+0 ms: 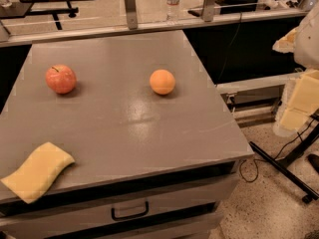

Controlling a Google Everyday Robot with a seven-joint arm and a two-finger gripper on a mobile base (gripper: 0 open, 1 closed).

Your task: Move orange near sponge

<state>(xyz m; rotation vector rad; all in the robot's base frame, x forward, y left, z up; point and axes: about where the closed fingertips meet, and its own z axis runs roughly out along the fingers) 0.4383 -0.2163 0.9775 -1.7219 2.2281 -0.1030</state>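
Nothing is done yet: the orange point(162, 81) sits on the table point(149, 133), well apart from the sponge point(37, 172) at its front-left corner. My tool point(299, 103) hangs off the table's right; it is open and empty.

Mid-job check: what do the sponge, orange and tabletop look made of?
Soft matte foam for the sponge, judging by its wavy outline. The orange has smooth, faintly shiny skin; real or imitation, cannot tell. The tabletop is grey, perhaps painted metal or laminate, with a dull sheen. The claw sits off it, at the right edge.
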